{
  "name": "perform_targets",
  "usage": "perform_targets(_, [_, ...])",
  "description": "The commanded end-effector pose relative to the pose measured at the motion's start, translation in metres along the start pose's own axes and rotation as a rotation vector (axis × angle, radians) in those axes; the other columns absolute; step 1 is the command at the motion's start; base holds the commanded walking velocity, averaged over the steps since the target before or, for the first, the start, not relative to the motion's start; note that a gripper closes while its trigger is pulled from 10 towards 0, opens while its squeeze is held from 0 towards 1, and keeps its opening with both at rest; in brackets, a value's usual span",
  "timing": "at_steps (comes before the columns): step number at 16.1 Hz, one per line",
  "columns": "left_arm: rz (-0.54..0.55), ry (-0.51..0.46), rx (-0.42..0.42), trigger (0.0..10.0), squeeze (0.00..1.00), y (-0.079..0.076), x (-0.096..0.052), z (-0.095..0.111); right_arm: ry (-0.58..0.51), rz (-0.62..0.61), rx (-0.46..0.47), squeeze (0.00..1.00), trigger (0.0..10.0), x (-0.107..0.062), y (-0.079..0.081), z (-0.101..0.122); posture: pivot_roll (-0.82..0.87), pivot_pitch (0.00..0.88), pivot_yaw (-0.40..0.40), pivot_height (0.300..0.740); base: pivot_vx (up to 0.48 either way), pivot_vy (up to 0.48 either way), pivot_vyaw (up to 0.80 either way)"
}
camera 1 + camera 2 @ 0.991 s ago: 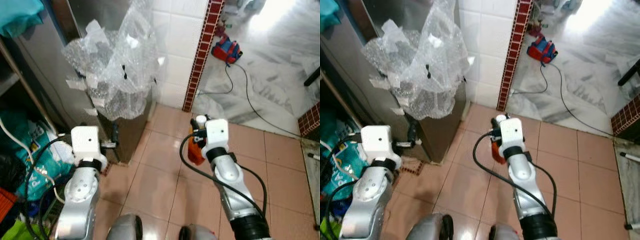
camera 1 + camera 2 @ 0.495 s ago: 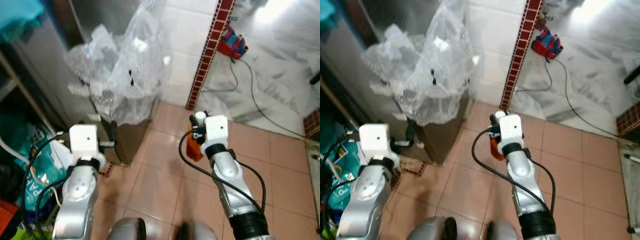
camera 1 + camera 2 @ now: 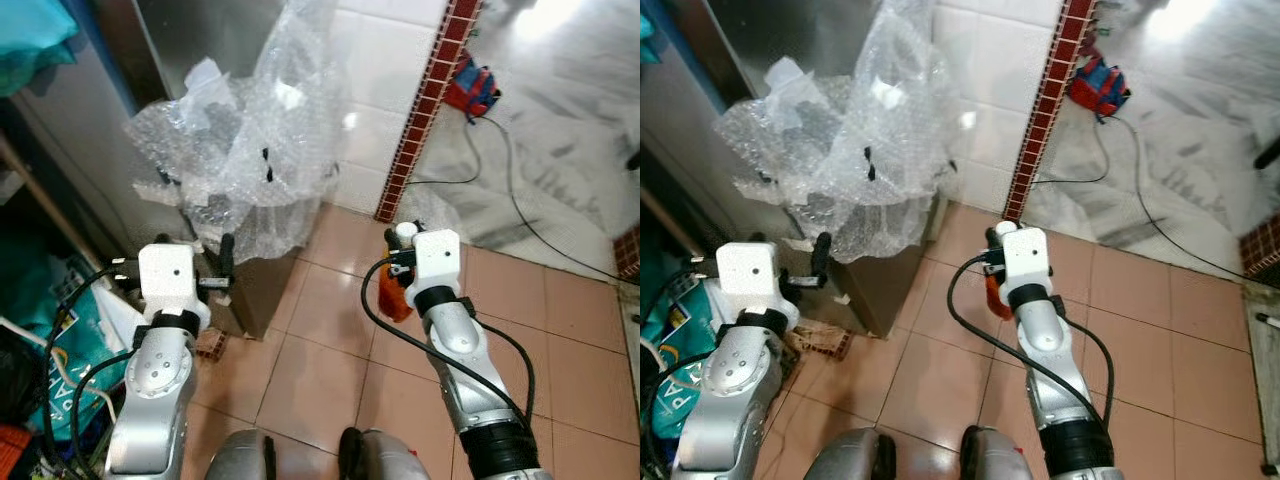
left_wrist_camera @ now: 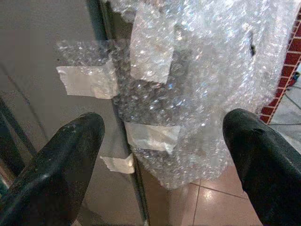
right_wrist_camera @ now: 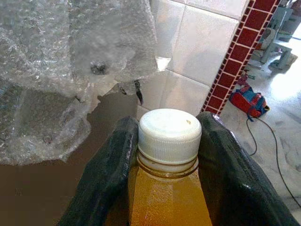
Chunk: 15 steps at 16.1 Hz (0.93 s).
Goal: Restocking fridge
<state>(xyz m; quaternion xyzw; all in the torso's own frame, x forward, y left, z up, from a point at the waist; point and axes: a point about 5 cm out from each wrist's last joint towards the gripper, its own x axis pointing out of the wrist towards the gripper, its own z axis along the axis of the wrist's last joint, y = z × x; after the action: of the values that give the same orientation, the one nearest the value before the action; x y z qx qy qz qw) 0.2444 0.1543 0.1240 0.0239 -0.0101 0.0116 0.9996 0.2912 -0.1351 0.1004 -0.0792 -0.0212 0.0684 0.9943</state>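
Drawing nearer the fridge (image 3: pixel 120 110) since 1 second ago, with the camera tilting as the bubble wrap (image 3: pixel 240 150) looms larger. Carrying 1 orange bottle (image 5: pixel 167 202), white cap (image 5: pixel 169 134) up, long axis upright, clamped at the neck in the right gripper (image 5: pixel 167 155). Holding the left gripper (image 4: pixel 160 155) spread and empty, nearer the fridge's wrapped steel corner. Keeping the fridge ahead and to the left of the bottle. Showing 2 arms, 1 cable (image 3: pixel 520 200) on the floor.

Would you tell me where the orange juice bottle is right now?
The orange juice bottle is clamped in the right gripper, held above the tiled floor to the right of the bubble-wrapped fridge.
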Motion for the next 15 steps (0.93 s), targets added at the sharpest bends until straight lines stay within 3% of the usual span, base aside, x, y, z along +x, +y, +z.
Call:
perform_targets(1, [-0.001, -0.007, 0.008, 10.0, 0.00, 0.001, 0.000, 0.001, -0.018, -0.022, -0.002, 0.00, 10.0, 0.001, -0.004, 0.003, 0.14, 0.109, -0.002, 0.740, 0.356, 0.296, 0.00])
perform_targets(7, [-0.029, -0.013, -0.007, 10.0, 0.00, -0.007, 0.003, 0.002, -0.001, -0.009, 0.015, 0.00, 10.0, -0.005, 0.001, 0.000, 0.13, 0.109, 0.001, 0.740, 0.342, 0.264, 0.00])
perform_targets(15, [-0.080, -0.009, -0.013, 10.0, 0.00, -0.016, 0.002, 0.000, -0.003, -0.015, 0.009, 0.00, 10.0, -0.003, -0.002, 0.000, 0.13, 0.108, -0.003, 0.740, 0.000, 0.000, 0.00])
